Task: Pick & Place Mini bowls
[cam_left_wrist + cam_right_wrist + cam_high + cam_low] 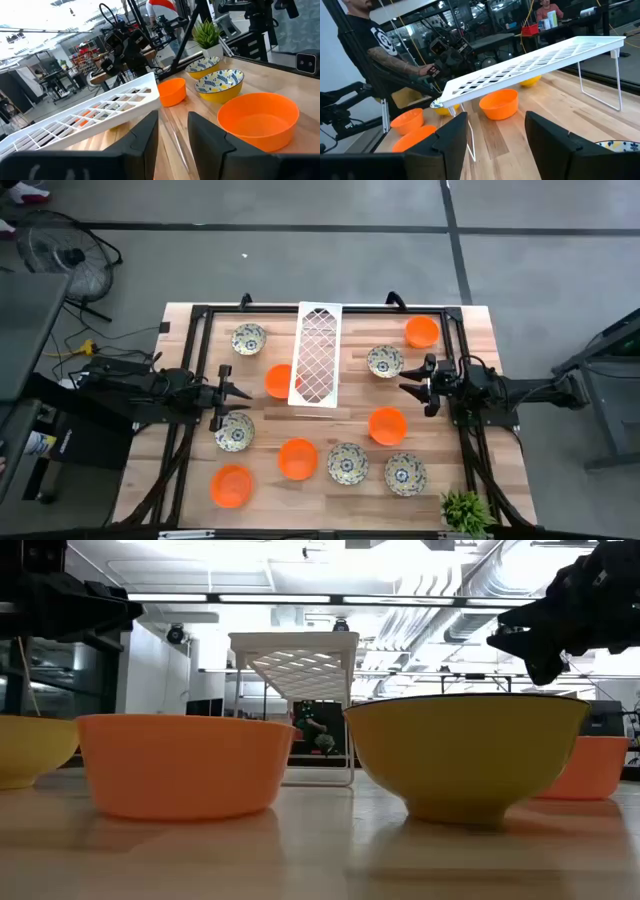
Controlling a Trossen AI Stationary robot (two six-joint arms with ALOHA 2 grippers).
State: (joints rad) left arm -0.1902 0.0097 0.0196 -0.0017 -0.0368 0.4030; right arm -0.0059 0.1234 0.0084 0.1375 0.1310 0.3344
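Looking small, hard, smooth and light, the mini bowls (300,459) may slip, so pinch a rim with the left gripper's (243,392) spread fingers; the right gripper's (408,385) fingers are spread too.

The wooden desk (330,480) of pale planks stands on a grey floor (300,265) crossed by dark lines. At ten o'clock from the desk a round black fan (65,255) sits on the floor, and yellow and black cables (85,350) trail at nine o'clock. A small green plant (465,508) sits on the desk corner at five o'clock. Overhead run long strip lights (330,598) and silver ducts (470,590) under a white ceiling. Beyond the desk, a person in a dark printed T-shirt (367,37) stands among cluttered workbenches (485,42).
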